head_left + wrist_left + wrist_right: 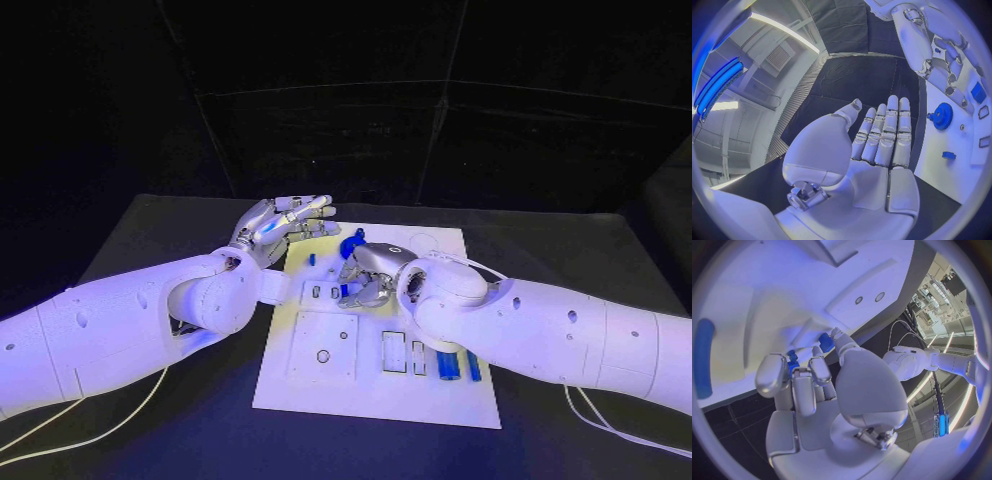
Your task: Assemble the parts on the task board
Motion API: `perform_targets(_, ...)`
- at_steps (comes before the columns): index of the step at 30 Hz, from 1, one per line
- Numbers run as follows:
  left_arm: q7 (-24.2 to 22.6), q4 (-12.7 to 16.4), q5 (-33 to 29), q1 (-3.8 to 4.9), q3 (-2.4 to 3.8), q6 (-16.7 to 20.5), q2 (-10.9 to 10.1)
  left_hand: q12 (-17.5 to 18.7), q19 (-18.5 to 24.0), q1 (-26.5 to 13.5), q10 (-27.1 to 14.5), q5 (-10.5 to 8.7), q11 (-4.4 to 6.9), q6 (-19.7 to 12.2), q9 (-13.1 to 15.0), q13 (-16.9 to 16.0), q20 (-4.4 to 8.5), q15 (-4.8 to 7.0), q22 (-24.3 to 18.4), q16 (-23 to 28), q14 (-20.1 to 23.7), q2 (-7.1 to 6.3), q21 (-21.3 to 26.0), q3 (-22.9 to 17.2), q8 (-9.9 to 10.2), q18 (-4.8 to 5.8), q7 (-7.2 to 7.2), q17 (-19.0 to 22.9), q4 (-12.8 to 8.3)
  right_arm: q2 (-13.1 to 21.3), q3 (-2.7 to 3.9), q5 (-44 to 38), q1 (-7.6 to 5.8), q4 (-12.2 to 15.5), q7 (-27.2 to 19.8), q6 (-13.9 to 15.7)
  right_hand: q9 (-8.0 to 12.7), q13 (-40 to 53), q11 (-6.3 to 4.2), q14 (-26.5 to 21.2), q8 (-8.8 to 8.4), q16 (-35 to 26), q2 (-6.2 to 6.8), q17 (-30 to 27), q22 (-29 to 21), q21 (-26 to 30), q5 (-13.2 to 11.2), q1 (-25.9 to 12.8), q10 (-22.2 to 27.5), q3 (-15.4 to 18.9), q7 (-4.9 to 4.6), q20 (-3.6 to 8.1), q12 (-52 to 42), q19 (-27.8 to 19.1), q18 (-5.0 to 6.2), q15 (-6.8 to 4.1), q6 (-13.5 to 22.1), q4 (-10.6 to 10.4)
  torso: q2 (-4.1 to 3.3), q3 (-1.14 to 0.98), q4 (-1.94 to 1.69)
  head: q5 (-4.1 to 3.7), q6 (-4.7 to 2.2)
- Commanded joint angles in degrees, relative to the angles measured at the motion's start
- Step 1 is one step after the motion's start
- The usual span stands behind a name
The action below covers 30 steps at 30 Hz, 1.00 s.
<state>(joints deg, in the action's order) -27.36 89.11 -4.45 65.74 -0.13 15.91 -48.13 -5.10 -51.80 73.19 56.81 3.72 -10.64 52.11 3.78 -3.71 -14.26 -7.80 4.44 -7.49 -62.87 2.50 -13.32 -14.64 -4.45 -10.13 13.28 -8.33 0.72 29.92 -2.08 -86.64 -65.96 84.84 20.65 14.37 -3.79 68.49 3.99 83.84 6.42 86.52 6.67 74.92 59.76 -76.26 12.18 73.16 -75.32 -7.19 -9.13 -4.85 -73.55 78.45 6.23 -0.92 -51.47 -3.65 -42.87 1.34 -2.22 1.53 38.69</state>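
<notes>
The white task board [325,385] lies in the middle of the table. My left hand [284,225] hovers by the board's far left corner, palm flat and fingers spread [879,140], holding nothing. A blue gear [356,240] stands on the board's far part [942,116]. My right hand [368,275] is curled down onto the board's middle [817,385]. A small blue part [792,359] shows between its fingertips, and another blue part [825,338] sits at its thumb tip. Whether it grips either is hidden.
Two long blue parts [450,365] lie side by side on the board's near right, beside white rectangular slots [394,350]. A small blue piece [949,155] sits on the board near the gear. Black table [144,240] surrounds the board.
</notes>
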Motion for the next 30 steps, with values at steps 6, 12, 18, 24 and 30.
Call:
perform_targets(6,0.17,-0.24,0.7,0.08,0.03,-0.08,-0.12,-0.04,-3.25,-0.81,1.51,0.21,0.63,1.2,0.06,0.02,1.03,1.03,0.4,-0.93,-3.41,-0.64,-1.16,-1.51,-0.07,-0.52,-0.03,-1.03,-0.47,4.34,0.01,5.24,0.09,3.75,-10.71,6.91,-0.05,-0.28,0.25,4.28,0.39,-0.15,0.45,6.01,0.51,-0.12,-0.17,2.25,0.34,1.83,-0.23,-0.57,-0.03,0.19,-0.77,0.54,1.62,0.0,0.05,0.03,0.04,-0.38,-0.18)
perform_targets(12,2.64,-1.4,6.67,0.11,0.04,-0.86,-0.1,-1.73,-11.18,-2.56,7.72,0.16,3.33,5.14,0.22,-0.3,4.51,4.52,2.31,-5.96,-13.95,-1.15,-5.87,-3.2,-1.24,-0.45,-2.27,-4.97,-0.06,9.62,0.07,12.83,-0.51,7.87,-23.03,9.5,-0.07,-0.4,0.51,4.32,0.6,-0.07,-0.03,6.24,0.42,-0.04,-0.36,3.51,0.49,2.57,-0.5,-0.78,-0.16,0.07,-0.77,0.77,2.92,0.03,0.15,-0.06,0.32,-0.51,-0.33)
perform_targets(18,12.12,-3.57,21.5,0.72,0.09,-2.15,0.1,-4.15,-19.46,-5.25,15.92,0.06,6.44,7.84,0.3,-1.77,7.85,7.77,5.04,-14.87,-23.34,-2.0,-11.71,-3.03,-1.56,-0.49,-4.34,-12.15,1.75,15.36,0.9,26.26,-1.95,11.5,-28.42,10.59,-0.1,-1.58,0.52,4.09,0.94,-0.49,-1.33,5.31,-0.62,0.49,-0.16,4.16,1.32,2.79,-0.54,-0.85,0.63,-0.42,-0.57,0.79,3.73,-0.2,0.71,-0.13,0.38,-0.4,-0.28)
perform_targets(24,25.67,-4.36,32.74,1.8,0.12,-6.35,0.1,-15.88,-26.62,-8.21,24.15,-0.02,9.28,11.05,2.23,-10.87,11.32,10.8,14.31,-69.65,-25.77,-5.11,-25.03,0.47,-4.02,0.23,-7.92,-64.9,3.05,19.8,2.09,38.25,-3.77,10.66,-29.89,9.17,-0.51,-1.32,0.25,3.96,2.79,-0.78,-2.53,4.81,-0.79,0.58,0.33,4.93,0.83,3.04,-0.2,-0.78,0.18,-0.48,-0.52,0.63,1.96,0.03,1.47,-0.33,0.57,-0.14,-0.28)
perform_targets(30,38.7,-7.17,48.29,4.56,0.11,-13.12,1.76,-32.79,-30.22,-13.17,21.22,0.09,10.48,11.43,5.4,-26.02,12.24,11.42,42.23,-78.89,-26.23,-3.79,-48.15,5.84,-8.19,3.52,-8.85,-76.46,8.31,22.38,2.37,48.48,-5.67,7.7,-31.92,7.71,-0.57,-1.02,0.06,3.93,3.56,-0.89,-3.49,4.61,-0.86,0.6,0.59,5.76,0.38,2.7,-0.03,-0.62,-0.18,-0.46,-0.5,0.45,1.36,0.49,2.28,-0.8,0.71,0.31,0.43)
